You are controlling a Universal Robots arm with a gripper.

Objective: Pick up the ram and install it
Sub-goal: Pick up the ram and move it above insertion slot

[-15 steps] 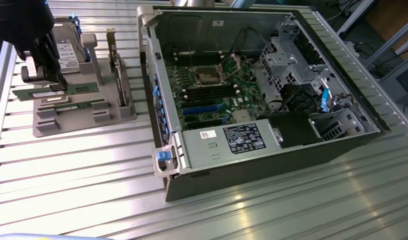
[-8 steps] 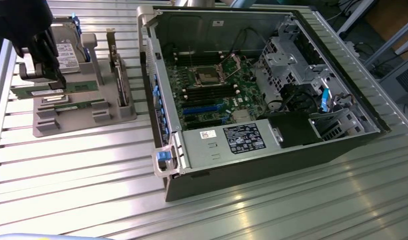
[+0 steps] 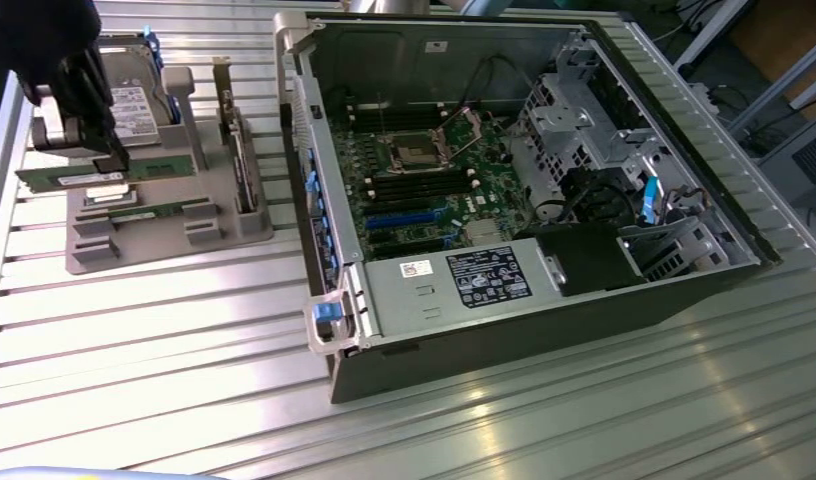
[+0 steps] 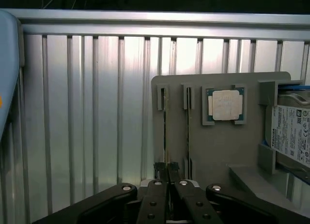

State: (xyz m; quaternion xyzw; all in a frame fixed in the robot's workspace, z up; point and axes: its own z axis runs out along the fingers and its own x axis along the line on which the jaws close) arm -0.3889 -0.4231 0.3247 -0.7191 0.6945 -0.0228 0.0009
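The ram point(image 3: 135, 171) is a long green stick with a white label, held above the grey holder point(image 3: 168, 245) at the exterior view's left. My black gripper point(image 3: 111, 160) comes down from above and is shut on its top edge. The wrist view has the ram point(image 4: 165, 137) edge-on as a thin line above the holder's point(image 4: 218, 146) empty outer slot, with my gripper point(image 4: 167, 171) pinching it. The stick is raised, not seated. A second green stick point(image 3: 148, 210) sits in the neighbouring slot point(image 4: 188, 132).
An open computer case point(image 3: 331, 200) lies at the exterior view's centre, with dark memory slots point(image 3: 415, 185) on its motherboard. The holder also carries a silver hard drive point(image 3: 135, 105) point(image 4: 290, 134), a bracketed card point(image 3: 235, 150) and a processor chip point(image 4: 225, 104). The table is ribbed aluminium.
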